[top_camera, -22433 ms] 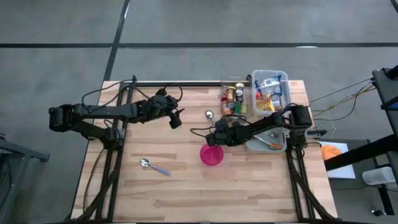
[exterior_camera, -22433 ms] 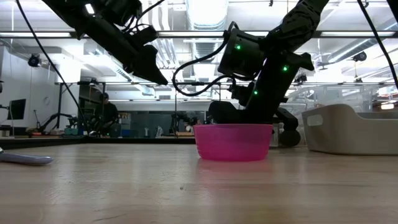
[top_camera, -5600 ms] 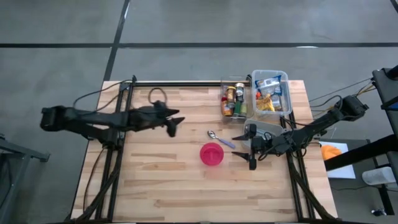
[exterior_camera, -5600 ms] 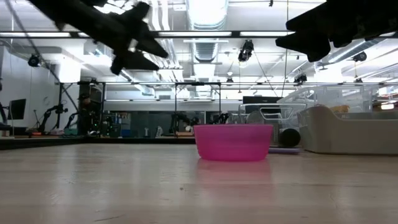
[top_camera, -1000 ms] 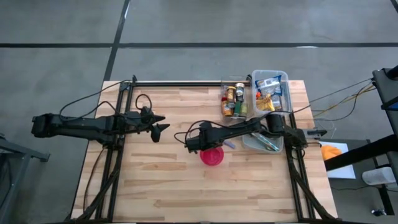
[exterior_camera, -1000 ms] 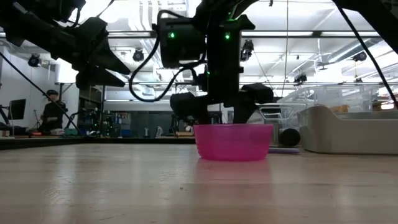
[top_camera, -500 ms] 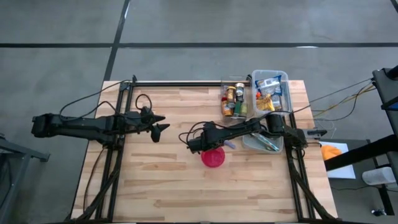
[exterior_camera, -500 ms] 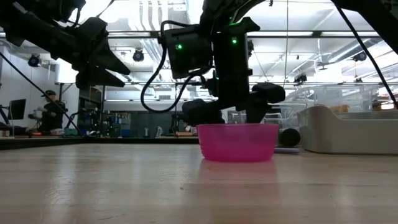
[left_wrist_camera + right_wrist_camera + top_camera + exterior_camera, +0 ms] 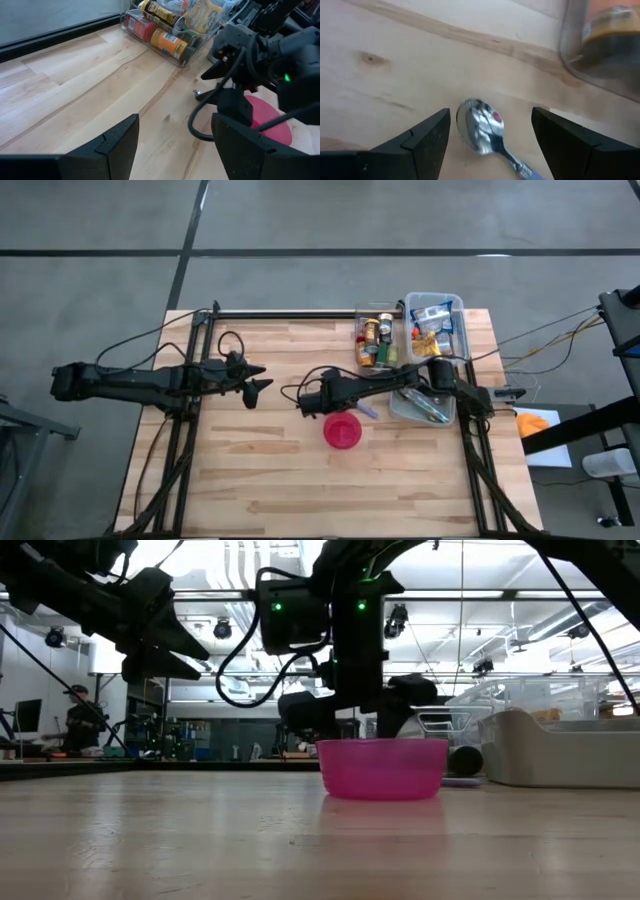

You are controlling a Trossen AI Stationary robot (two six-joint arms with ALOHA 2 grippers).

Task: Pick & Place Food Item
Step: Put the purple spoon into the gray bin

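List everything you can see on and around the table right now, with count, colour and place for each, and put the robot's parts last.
Round pink plastic bowl: one, pink, middle of the table, nearer the right arm's side.
Metal spoon with a pale purple handle: one, silver bowl, flat on the wood just behind the pink bowl.
Clear narrow tray of jars and cans: one, clear, far right part of the table.
Clear plastic bin of food packets: one, clear, beside the tray at the far right corner.
Grey bin: one, grey, right edge.
Wooden table: one, light wood.
Left tool: one, dark, open, held over the table's left part.
Right tool: one, dark, open, over the spoon behind the bowl.
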